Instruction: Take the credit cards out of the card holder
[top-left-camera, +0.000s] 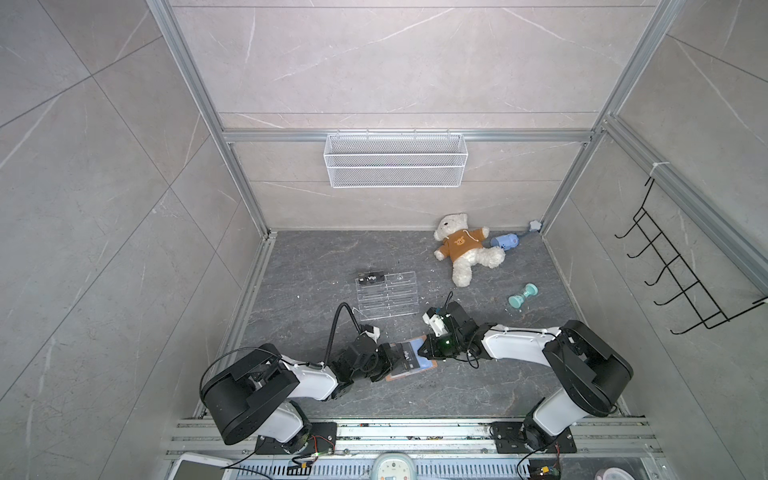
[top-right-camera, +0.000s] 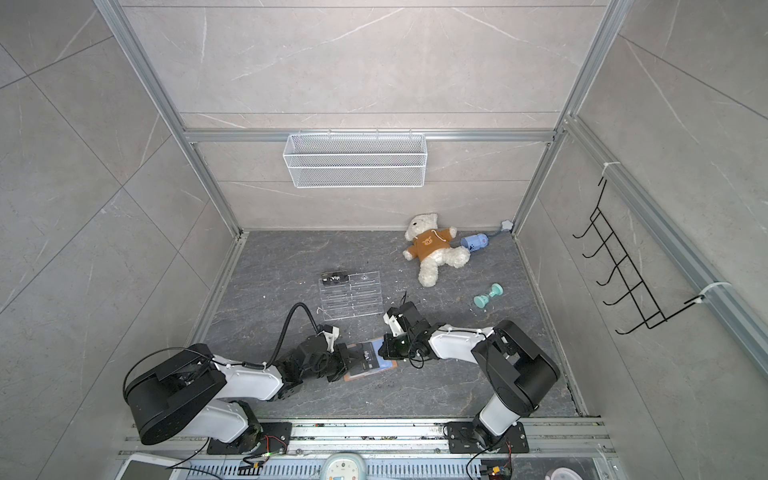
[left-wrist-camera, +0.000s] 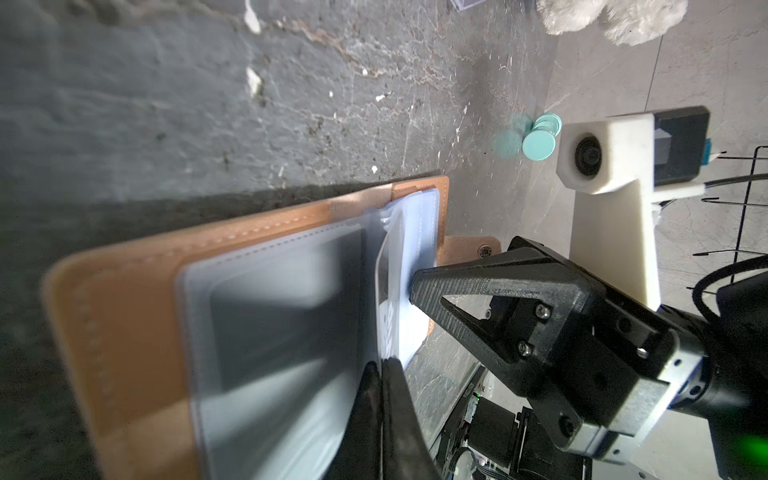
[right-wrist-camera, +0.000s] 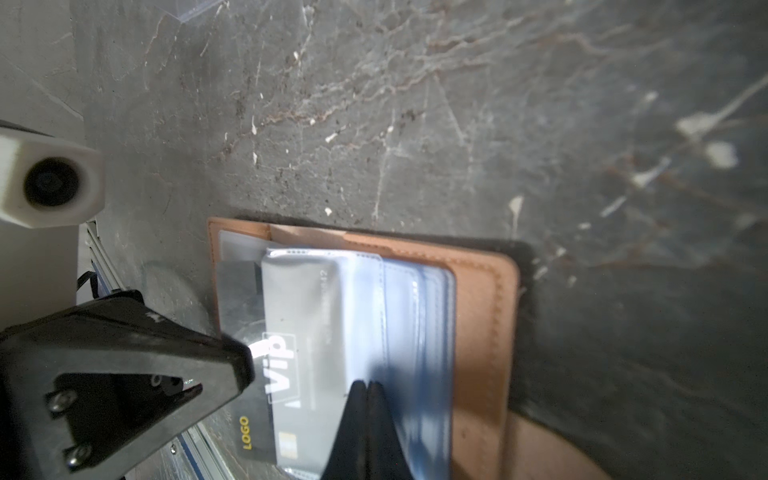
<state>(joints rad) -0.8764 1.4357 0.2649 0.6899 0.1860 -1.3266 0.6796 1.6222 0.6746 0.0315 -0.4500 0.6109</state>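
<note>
The tan card holder lies open on the grey floor between my two grippers, its pale blue sleeves facing up. A black credit card with white "Vip" lettering sticks partway out of a sleeve toward the left arm. My left gripper is shut on that card's outer edge. My right gripper is shut, its tips down on the blue sleeves. A second credit card rests on the clear rack.
Just behind the holder stands a clear acrylic tiered rack. A teddy bear, a blue bottle and a teal dumbbell toy lie at the back right. A white wire basket and a black hook rack hang on the walls.
</note>
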